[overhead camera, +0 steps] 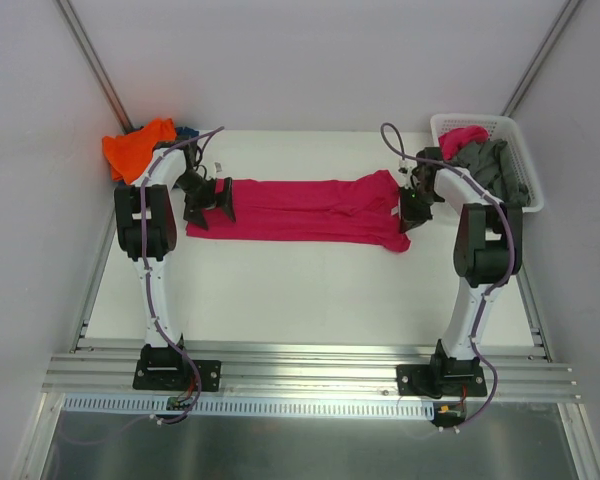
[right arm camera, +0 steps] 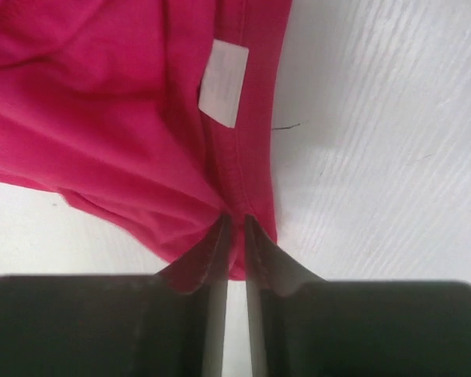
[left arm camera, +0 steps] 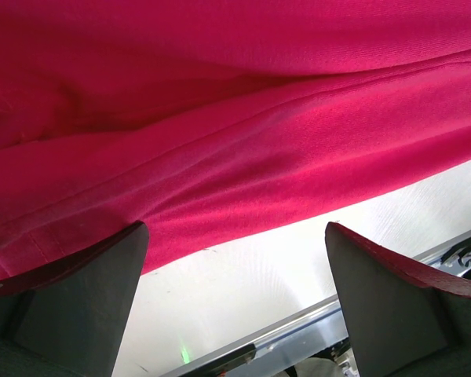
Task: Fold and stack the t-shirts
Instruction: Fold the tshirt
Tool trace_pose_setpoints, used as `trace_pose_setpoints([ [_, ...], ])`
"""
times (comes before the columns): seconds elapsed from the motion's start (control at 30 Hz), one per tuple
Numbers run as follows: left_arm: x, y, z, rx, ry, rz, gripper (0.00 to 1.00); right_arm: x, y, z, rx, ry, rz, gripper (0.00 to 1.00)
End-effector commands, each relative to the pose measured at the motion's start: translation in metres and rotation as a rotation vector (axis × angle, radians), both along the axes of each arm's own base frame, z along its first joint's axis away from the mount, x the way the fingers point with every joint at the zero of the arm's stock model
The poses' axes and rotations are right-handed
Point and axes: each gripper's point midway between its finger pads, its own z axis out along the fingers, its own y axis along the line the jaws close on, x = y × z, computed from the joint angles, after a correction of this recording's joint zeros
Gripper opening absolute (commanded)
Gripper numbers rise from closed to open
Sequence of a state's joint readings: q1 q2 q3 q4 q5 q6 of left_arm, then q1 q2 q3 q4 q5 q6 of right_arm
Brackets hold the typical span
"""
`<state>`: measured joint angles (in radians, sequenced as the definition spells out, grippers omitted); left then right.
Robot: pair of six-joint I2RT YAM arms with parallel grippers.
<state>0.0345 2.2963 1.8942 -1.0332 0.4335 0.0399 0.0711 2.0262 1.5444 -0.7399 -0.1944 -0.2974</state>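
Note:
A large magenta-pink t-shirt point(overhead camera: 300, 208) lies stretched in a long band across the white table point(overhead camera: 300, 290). My left gripper point(overhead camera: 208, 202) hangs open over its left end; in the left wrist view the cloth point(left arm camera: 220, 118) fills the top and nothing is between the fingers point(left arm camera: 86, 298). My right gripper point(overhead camera: 414, 208) is shut on the shirt's right end, pinching the hem point(right arm camera: 243, 196) just below the white label point(right arm camera: 223, 84). An orange t-shirt point(overhead camera: 137, 148) with a dark blue one point(overhead camera: 187, 131) behind it lies at the back left corner.
A white lattice basket point(overhead camera: 520, 135) at the back right holds a grey shirt point(overhead camera: 492, 165) and another pink cloth point(overhead camera: 462, 136). Metal rails point(overhead camera: 310, 365) run along the table's near edge by the arm bases. Walls close in on both sides.

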Motion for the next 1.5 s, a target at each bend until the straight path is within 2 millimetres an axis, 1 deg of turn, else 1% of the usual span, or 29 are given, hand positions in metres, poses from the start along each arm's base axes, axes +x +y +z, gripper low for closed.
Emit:
trace_pose_setpoints([
  [0.0, -0.007, 0.015, 0.000, 0.058, 0.002, -0.012, 0.99, -0.013, -0.001, -0.001, -0.033, 0.026, 0.034, 0.20],
  [0.03, -0.006, 0.015, 0.001, 0.058, -0.001, -0.012, 0.99, -0.011, -0.007, 0.000, -0.062, 0.017, 0.021, 0.33],
  [0.07, -0.006, 0.014, 0.001, 0.055, 0.001, -0.010, 0.99, -0.008, -0.009, 0.006, -0.070, -0.001, 0.003, 0.47],
  [0.1, -0.005, 0.014, 0.001, 0.052, -0.002, -0.009, 0.99, -0.003, -0.009, 0.014, -0.073, -0.029, -0.008, 0.52],
  [0.13, -0.005, 0.014, 0.001, 0.052, -0.003, -0.012, 0.99, 0.006, -0.007, 0.027, -0.066, -0.069, -0.015, 0.55],
  [0.17, -0.004, 0.014, 0.001, 0.051, -0.004, -0.010, 0.99, 0.011, -0.004, 0.036, -0.058, -0.095, -0.017, 0.57],
  [0.2, -0.004, 0.013, 0.002, 0.052, -0.006, -0.013, 0.99, 0.018, -0.003, 0.051, -0.057, -0.135, -0.028, 0.57],
  [0.23, -0.004, 0.013, 0.002, 0.051, -0.004, -0.009, 0.99, 0.028, 0.004, 0.067, -0.065, -0.192, -0.013, 0.58],
  [0.3, -0.004, 0.013, 0.002, 0.052, -0.005, -0.013, 0.99, 0.040, 0.016, 0.089, -0.060, -0.267, 0.022, 0.54],
  [0.33, -0.004, 0.014, 0.002, 0.051, -0.007, -0.010, 0.99, 0.046, 0.029, 0.102, -0.047, -0.307, 0.048, 0.53],
  [0.37, -0.005, 0.013, 0.001, 0.049, -0.003, -0.012, 0.99, 0.049, 0.037, 0.107, -0.030, -0.324, 0.063, 0.50],
  [0.4, -0.005, 0.013, 0.002, 0.049, -0.005, -0.013, 0.99, 0.049, 0.053, 0.108, -0.001, -0.329, 0.096, 0.48],
  [0.43, -0.004, 0.013, 0.003, 0.051, -0.006, -0.012, 0.99, 0.052, 0.063, 0.115, 0.015, -0.348, 0.115, 0.47],
  [0.47, -0.005, 0.013, 0.003, 0.051, -0.007, -0.012, 0.99, 0.052, 0.073, 0.115, 0.030, -0.352, 0.135, 0.48],
  [0.5, -0.004, 0.013, 0.004, 0.051, -0.011, -0.010, 0.99, 0.049, 0.088, 0.115, 0.046, -0.350, 0.166, 0.48],
  [0.53, -0.004, 0.012, 0.005, 0.049, -0.012, -0.013, 0.99, 0.049, 0.095, 0.110, 0.049, -0.340, 0.169, 0.49],
  [0.57, -0.005, 0.012, 0.005, 0.049, -0.012, -0.013, 0.99, 0.049, 0.102, 0.110, 0.063, -0.338, 0.180, 0.49],
  [0.6, -0.005, 0.011, 0.007, 0.048, -0.016, -0.016, 0.99, 0.046, 0.114, 0.108, 0.078, -0.331, 0.201, 0.49],
  [0.63, -0.006, 0.011, 0.008, 0.050, -0.016, -0.016, 0.99, 0.043, 0.121, 0.101, 0.097, -0.304, 0.204, 0.49],
  [0.7, -0.005, 0.012, 0.009, 0.050, -0.021, -0.013, 0.99, 0.036, 0.135, 0.095, 0.132, -0.265, 0.221, 0.48],
  [0.83, -0.005, 0.011, 0.011, 0.045, -0.023, -0.009, 0.99, 0.031, 0.141, 0.069, 0.138, -0.194, 0.204, 0.47],
  [0.97, -0.007, 0.009, 0.014, 0.038, -0.022, -0.009, 0.99, 0.035, 0.140, 0.053, 0.123, -0.167, 0.198, 0.47],
  [1.03, -0.008, 0.009, 0.013, 0.034, -0.018, -0.008, 0.99, 0.038, 0.141, 0.050, 0.120, -0.164, 0.197, 0.47],
  [1.1, -0.008, 0.008, 0.012, 0.033, -0.017, -0.008, 0.99, 0.040, 0.143, 0.042, 0.121, -0.150, 0.197, 0.47],
  [1.17, -0.008, 0.009, 0.012, 0.033, -0.017, -0.006, 0.99, 0.044, 0.147, 0.042, 0.122, -0.158, 0.201, 0.47],
  [1.2, -0.008, 0.009, 0.012, 0.036, -0.017, -0.006, 0.99, 0.045, 0.148, 0.036, 0.120, -0.145, 0.201, 0.47],
  [1.3, -0.007, 0.009, 0.013, 0.036, -0.022, -0.008, 0.99, 0.048, 0.153, 0.034, 0.122, -0.148, 0.209, 0.46],
  [1.47, -0.008, 0.010, 0.012, 0.042, -0.018, -0.009, 0.99, 0.051, 0.156, 0.026, 0.126, -0.139, 0.217, 0.38],
])
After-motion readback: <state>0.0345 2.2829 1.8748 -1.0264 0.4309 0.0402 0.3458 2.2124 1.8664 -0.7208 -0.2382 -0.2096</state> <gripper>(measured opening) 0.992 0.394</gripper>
